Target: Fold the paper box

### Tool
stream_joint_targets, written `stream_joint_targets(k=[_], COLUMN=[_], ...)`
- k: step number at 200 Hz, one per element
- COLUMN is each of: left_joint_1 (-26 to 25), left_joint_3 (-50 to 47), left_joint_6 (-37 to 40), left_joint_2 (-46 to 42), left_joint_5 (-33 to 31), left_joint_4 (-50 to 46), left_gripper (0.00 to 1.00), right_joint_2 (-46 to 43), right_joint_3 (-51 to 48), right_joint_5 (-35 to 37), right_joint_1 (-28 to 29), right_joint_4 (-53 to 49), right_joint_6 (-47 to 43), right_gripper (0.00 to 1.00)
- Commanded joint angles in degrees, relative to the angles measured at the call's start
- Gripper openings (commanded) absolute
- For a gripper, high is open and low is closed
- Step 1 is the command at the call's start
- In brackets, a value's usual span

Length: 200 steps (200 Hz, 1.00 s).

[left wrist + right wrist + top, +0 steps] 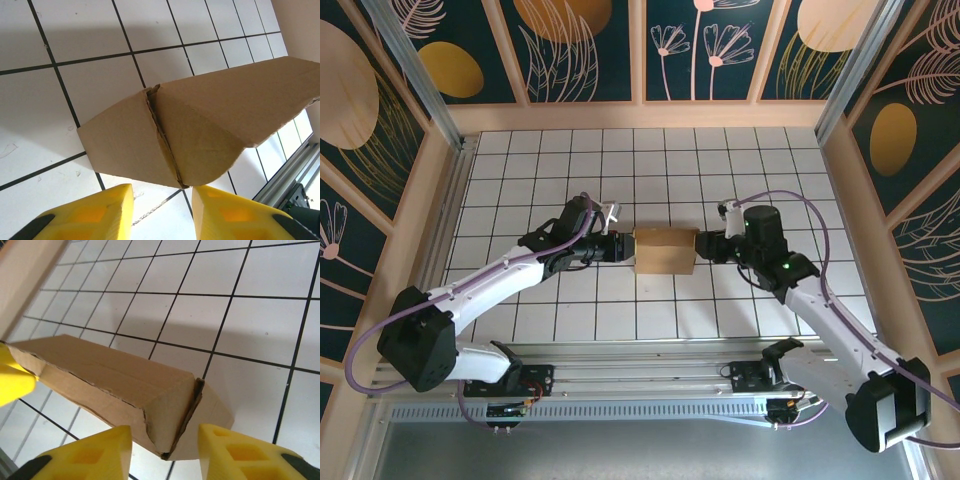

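Observation:
The paper box (665, 250) is a small brown cardboard box lying on the white tiled table (650, 170) between the two arms. My left gripper (626, 248) is at its left end and my right gripper (702, 246) at its right end. In the left wrist view the box (200, 125) shows a folded end with a seam, just beyond my open left gripper (162, 215); its yellow fingers (90, 215) are clear of the cardboard. The right wrist view has the box (115, 385) with its end flap edge just ahead of my open right gripper (165, 455).
Wooden walls (650, 115) with patterned panels ring the table. A metal rail (650, 360) runs along the near edge by the arm bases. A yellow finger of the left gripper (12, 377) shows past the box's far end.

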Motion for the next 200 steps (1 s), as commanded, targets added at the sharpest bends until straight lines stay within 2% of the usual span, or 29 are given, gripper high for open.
stream_joint_targets(k=[1,14,32,52,63,79,90,97,105,119,136,157,200], left_joint_1=[-0.1,0.0,0.0,-0.1,0.0,0.0,0.1,0.0,0.0,0.1,0.1,0.1,0.2], left_joint_3=[0.1,0.2,0.9,3.2,6.5,8.0,7.2,6.6,6.6,8.2,9.9,8.6,4.2], left_joint_6=[-0.3,-0.7,-1.1,-2.9,-5.5,-10.3,-15.7,-18.5,-20.2,-20.7,-18.6,-20.3,-23.2], left_joint_2=[-2.6,-4.0,-6.5,-8.0,-7.5,-6.5,-6.3,-6.0,-5.4,-3.6,-1.0,1.0,3.0], left_joint_5=[3.0,4.7,4.5,-1.0,-5.9,-10.1,-11.4,-11.1,-10.9,-12.2,-12.8,-11.5,-6.1], left_joint_4=[-0.9,-0.1,0.0,-2.6,-4.8,-4.6,-2.4,-1.0,-0.5,-2.7,-5.0,-4.3,1.9], left_gripper=[0.36,0.36,0.36,0.33,0.33,0.46,0.47,0.49,0.56,0.62,0.64,0.64,0.61], right_joint_2=[-2.8,-4.4,-5.8,-4.2,-1.7,3.5,7.2,9.4,11.6,14.2,15.2,14.4,13.3], right_joint_3=[0.6,0.6,1.8,4.8,6.5,9.4,11.5,13.0,14.3,15.0,14.2,12.2,7.7], right_joint_5=[-1.3,-2.1,-2.1,-2.0,-5.0,-9.6,-11.5,-11.8,-11.7,-12.5,-13.8,-14.4,-13.8], right_joint_1=[0.3,0.3,-0.2,-2.3,-4.5,-7.2,-8.2,-8.4,-8.4,-8.2,-7.9,-7.6,-7.6], right_joint_4=[2.0,3.5,5.0,4.2,3.0,-0.4,-3.7,-6.0,-8.4,-10.5,-10.2,-8.5,-6.2], right_joint_6=[1.3,2.5,6.0,13.4,17.3,20.6,20.5,19.7,18.7,17.5,17.0,17.5,17.5], right_gripper=[0.50,0.56,0.58,0.53,0.49,0.49,0.47,0.47,0.47,0.49,0.53,0.55,0.53])
